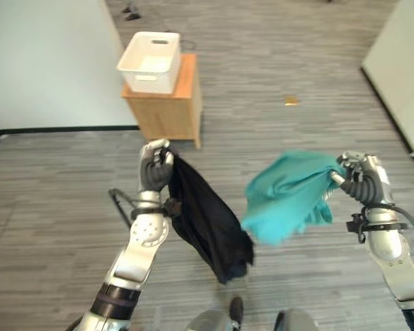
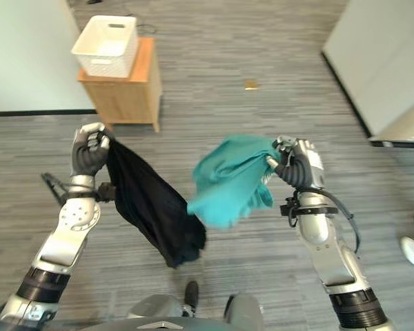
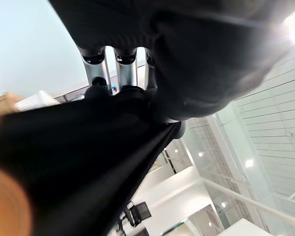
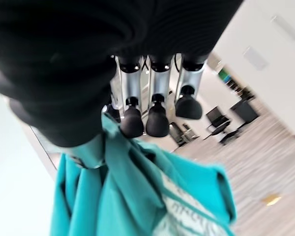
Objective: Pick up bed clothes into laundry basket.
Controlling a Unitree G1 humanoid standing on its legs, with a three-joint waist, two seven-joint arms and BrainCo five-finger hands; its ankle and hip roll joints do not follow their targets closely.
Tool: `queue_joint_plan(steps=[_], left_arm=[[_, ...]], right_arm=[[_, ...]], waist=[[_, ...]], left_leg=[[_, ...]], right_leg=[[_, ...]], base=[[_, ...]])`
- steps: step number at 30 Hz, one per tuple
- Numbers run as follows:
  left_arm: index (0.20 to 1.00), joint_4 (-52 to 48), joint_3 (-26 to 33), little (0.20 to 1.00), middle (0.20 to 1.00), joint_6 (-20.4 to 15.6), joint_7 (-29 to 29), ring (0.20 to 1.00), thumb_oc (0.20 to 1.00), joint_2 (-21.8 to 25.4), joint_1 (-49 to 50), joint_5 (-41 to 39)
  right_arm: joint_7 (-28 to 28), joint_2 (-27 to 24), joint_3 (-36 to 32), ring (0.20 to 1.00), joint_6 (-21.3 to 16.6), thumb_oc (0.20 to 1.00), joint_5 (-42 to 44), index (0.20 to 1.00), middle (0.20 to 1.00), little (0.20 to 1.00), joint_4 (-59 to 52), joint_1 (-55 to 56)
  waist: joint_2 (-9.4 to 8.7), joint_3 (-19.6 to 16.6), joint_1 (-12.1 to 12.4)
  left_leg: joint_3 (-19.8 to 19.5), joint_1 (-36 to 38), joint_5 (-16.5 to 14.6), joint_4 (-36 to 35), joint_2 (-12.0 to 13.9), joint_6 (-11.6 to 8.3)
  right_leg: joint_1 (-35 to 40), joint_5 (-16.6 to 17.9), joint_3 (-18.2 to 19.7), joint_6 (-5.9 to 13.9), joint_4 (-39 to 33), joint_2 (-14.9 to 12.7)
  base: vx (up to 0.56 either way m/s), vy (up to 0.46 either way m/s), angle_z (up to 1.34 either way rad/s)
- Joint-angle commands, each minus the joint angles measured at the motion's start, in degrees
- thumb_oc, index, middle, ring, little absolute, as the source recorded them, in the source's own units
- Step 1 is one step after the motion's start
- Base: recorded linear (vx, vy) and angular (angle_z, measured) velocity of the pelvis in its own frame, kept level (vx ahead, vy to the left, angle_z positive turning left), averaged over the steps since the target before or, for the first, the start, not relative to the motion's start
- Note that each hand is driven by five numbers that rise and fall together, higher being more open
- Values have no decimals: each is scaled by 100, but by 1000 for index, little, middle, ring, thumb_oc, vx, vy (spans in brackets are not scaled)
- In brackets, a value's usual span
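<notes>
While I stand over grey plank floor, the eye views show my left hand (image 1: 156, 165) clenched on a black garment (image 1: 205, 222) that hangs from it in the air, and my right hand (image 2: 295, 165) clenched on a teal garment (image 2: 231, 178), also aloft. Well beyond them, a white laundry basket (image 1: 150, 61) sits on top of a wooden cabinet (image 1: 167, 107), overhanging its edge. In my left wrist view, my fingers (image 3: 96, 71) curl into the black cloth. In my right wrist view, my fingertips (image 4: 157, 120) close on the teal cloth.
</notes>
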Motion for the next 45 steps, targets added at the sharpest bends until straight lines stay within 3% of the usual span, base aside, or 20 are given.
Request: queue_joint_plan(steps=[1,4,7,10,12,15,17,20,22,24,27,30,32,33,34,36,42,43,44,45], left_arm=[[200,-575,39,200,200,-349,-48,200,200,395,-45,215],[200,-429,-19,200,200,-318,-47,200,200,334,-208,234],[200,-380,141,200,200,-318,-89,200,200,378,-158,266],[200,-392,118,200,200,-299,-107,200,200,329,-72,320],[200,-379,108,200,200,-351,-170,200,200,195,53,138],[200,-452,177,200,200,-398,-289,200,200,133,353,-157],[200,-534,189,200,200,-399,-293,200,200,159,409,-255],[200,-497,268,200,200,-398,-280,200,200,135,483,-433],[200,-515,301,200,200,-417,-286,200,200,137,618,-449],[200,-526,259,200,200,-396,-295,200,200,112,637,-436],[200,-501,167,200,200,-382,-263,200,200,93,510,-417],[200,-522,62,200,200,-342,-307,200,200,81,559,-534],[200,-562,-77,200,200,-322,-296,200,200,176,593,-736],[200,-563,-68,200,200,-321,-296,200,200,178,586,-741],[200,-586,-122,200,200,-321,-286,200,200,220,569,-688],[200,-528,-227,200,200,-348,-202,200,200,233,386,-601],[200,-498,-316,200,200,-457,-204,200,200,236,226,-590],[200,-469,-456,200,200,-507,-300,200,200,192,233,-620],[200,-382,-632,200,200,-520,-353,200,200,200,206,-643],[200,-367,-641,200,200,-553,-418,200,200,241,211,-710]], right_arm=[[-246,-19,-475,200,-163,200,-107,200,200,200,-89,-409],[-422,27,-477,200,-65,200,-247,200,200,200,-94,-491],[-411,-27,-346,200,48,200,-504,200,200,200,17,-656],[-360,-20,-200,200,48,200,-560,200,200,200,158,-659],[-224,-14,-82,200,53,200,-528,200,200,200,272,-537],[-245,-91,81,200,89,200,-601,200,200,200,444,-516],[-298,-101,126,200,128,200,-621,200,200,200,495,-634],[-346,4,260,200,190,200,-524,200,200,200,669,-912],[-391,22,267,200,161,200,-514,200,200,200,635,-995],[-588,7,213,200,136,200,-463,200,200,200,565,-1220],[-762,1,208,200,192,200,-465,200,200,200,529,-1567],[-813,186,287,200,288,200,-604,200,200,200,508,-1829],[-904,196,326,200,427,200,-949,200,200,200,424,-2004],[-899,199,329,200,437,200,-955,200,200,200,418,-2016],[-977,41,257,200,498,200,-1278,200,200,200,297,-2185],[-1087,-269,200,200,543,200,-1494,200,200,200,251,-2542],[-1224,-913,75,200,637,200,-1393,200,200,200,302,-3080],[-1296,-1190,-15,200,721,200,-1291,200,200,200,369,-3127],[-1450,-1698,73,200,778,200,-1330,200,200,200,537,-3317],[-1220,-1741,51,200,877,200,-1234,200,200,200,707,-3389]], waist=[[-363,-239,-147],[-401,-294,-469],[-481,-349,-376],[-458,-466,-415],[-394,-527,-411],[-498,-297,-102],[-676,-128,107],[-652,-94,554],[-474,-220,758],[-366,-302,904],[-344,-392,1033],[-454,-680,1239],[-610,-693,1241],[-600,-696,1251],[-606,-608,1035],[-428,-526,792],[-436,-421,551],[-569,-419,389],[-693,-362,321],[-767,-351,344]], left_leg=[[858,-105,-229,-341,511,-596],[638,400,-646,-341,596,-753],[825,1031,-1055,-341,717,-905],[703,1412,-1018,-341,905,-962],[835,1212,-660,685,1091,-1194],[828,-10,338,3527,1219,-1535],[876,-890,100,4350,1182,-1380],[1131,-1691,-341,2683,1066,-1063],[1192,-1892,349,1099,1073,-1083],[1920,-2055,883,-136,1196,-1093],[2346,-2273,1031,-253,1224,-1036],[1995,-2042,1270,-315,920,-811],[1919,-1519,1065,-330,721,-568],[1935,-1538,1096,-341,730,-551],[1713,-1147,837,-341,596,-406],[1407,-914,722,-341,679,-413],[881,-725,554,-341,736,-612],[346,-597,407,-341,600,-676],[-41,-535,290,-341,515,-740],[-143,-521,337,-341,478,-773]], right_leg=[[845,998,177,384,-1854,0],[370,1686,76,595,-3175,117],[158,2023,-1216,653,-3389,-134],[380,2080,-1137,488,-3397,7],[772,2088,-1183,388,-3445,92],[1429,1708,-1147,-19,-3489,191],[1685,1491,-969,-67,-3489,138],[2118,1104,-668,130,-3489,119],[2410,852,-562,227,-3489,313],[2803,473,-556,171,-3489,428],[3099,297,-622,154,-3489,470],[3502,244,-550,244,-3262,464],[3093,589,-515,523,-1485,107],[3032,585,-490,531,-1420,101],[2466,1207,-227,679,-76,-19],[1542,1154,67,563,650,158],[1073,791,324,365,-709,37],[975,816,1228,326,-1972,371],[945,1112,1832,408,-2695,363],[1095,1322,1680,431,-2906,207]], base=[[575,-135,167],[552,-105,135],[630,-156,113],[525,-118,5],[363,-143,-35],[372,-237,-22],[443,-147,-79],[546,112,-79],[582,196,-64],[558,108,-35],[277,38,-15],[689,151,39],[420,161,-31],[482,189,-37],[296,136,19],[445,77,77],[243,-138,125],[395,-341,100],[392,-418,148],[241,-434,154]])
